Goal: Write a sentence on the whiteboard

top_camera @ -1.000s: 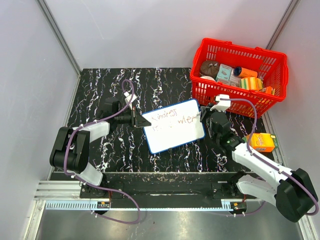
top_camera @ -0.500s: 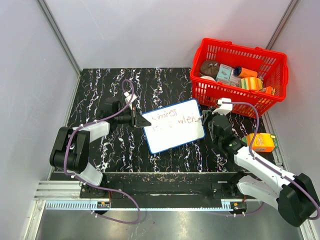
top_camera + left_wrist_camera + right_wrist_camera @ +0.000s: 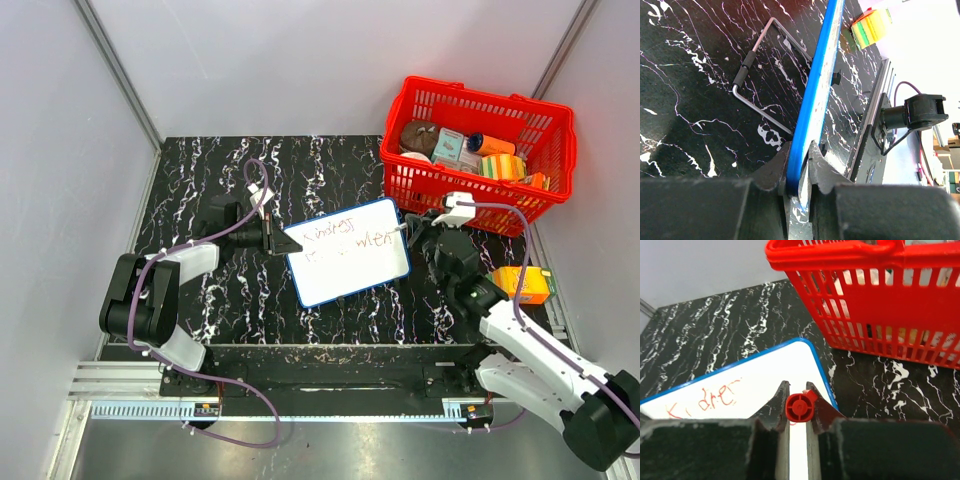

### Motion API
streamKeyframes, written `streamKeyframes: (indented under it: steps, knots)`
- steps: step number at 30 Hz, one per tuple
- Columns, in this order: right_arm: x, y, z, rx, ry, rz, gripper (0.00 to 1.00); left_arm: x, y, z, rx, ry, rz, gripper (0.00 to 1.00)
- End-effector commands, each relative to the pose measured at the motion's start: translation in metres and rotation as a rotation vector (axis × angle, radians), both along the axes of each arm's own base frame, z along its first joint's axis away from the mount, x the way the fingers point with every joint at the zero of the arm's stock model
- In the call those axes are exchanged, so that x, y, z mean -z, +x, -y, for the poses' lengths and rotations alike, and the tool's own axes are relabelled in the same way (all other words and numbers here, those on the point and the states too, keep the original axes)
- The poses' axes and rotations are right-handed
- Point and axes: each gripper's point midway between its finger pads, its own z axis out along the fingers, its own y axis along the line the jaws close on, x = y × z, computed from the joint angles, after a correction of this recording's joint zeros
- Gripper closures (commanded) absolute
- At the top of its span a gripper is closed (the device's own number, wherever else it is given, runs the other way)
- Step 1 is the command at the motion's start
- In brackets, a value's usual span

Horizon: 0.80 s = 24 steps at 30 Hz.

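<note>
The whiteboard [image 3: 350, 255], white with a thin blue frame, lies tilted at the table's middle. Red handwritten words, the sentence [image 3: 345, 235], run in two short lines near its far edge. My left gripper [image 3: 284, 243] is shut on the board's left edge; the left wrist view shows the blue frame [image 3: 815, 85] pinched between the jaws. My right gripper [image 3: 412, 229] is shut on a red marker [image 3: 800, 407], seen end-on between the jaws, at the board's right edge [image 3: 822, 370]. The word "Kindness" [image 3: 702, 400] shows in the right wrist view.
A red basket [image 3: 480, 150] with packaged goods stands at the back right, close behind my right gripper. An orange carton [image 3: 524, 284] lies at the right edge. A bent wire stand [image 3: 760, 85] shows beside the board in the left wrist view.
My right gripper has moved right with the marker, from over the board's upper right part toward its right edge. The second line of writing has barely changed. The left arm has not moved.
</note>
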Motion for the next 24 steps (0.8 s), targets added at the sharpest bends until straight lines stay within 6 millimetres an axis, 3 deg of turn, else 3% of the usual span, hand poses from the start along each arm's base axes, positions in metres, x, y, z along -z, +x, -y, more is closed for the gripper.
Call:
streamKeyframes:
  steps: [1, 4, 12, 19, 24]
  knots:
    - [-0.035, -0.003, -0.017, -0.075, 0.028, 0.07, 1.0, 0.041, 0.041, -0.03, -0.172, 0.239, 0.133, 1.0]
    - [-0.037, -0.006, -0.029, -0.094, 0.008, 0.084, 1.0, 0.041, 0.041, -0.03, -0.172, 0.24, 0.132, 1.0]
    - [-0.042, -0.042, -0.111, -0.255, -0.072, 0.147, 1.0, 0.041, 0.041, -0.03, -0.172, 0.24, 0.132, 1.0]
    - [-0.02, -0.062, -0.172, -0.349, -0.118, 0.139, 1.0, 0.041, 0.041, -0.03, -0.17, 0.239, 0.13, 1.0]
    - [-0.012, -0.069, -0.193, -0.375, -0.125, 0.142, 1.0, 0.04, 0.041, -0.03, -0.169, 0.237, 0.133, 1.0]
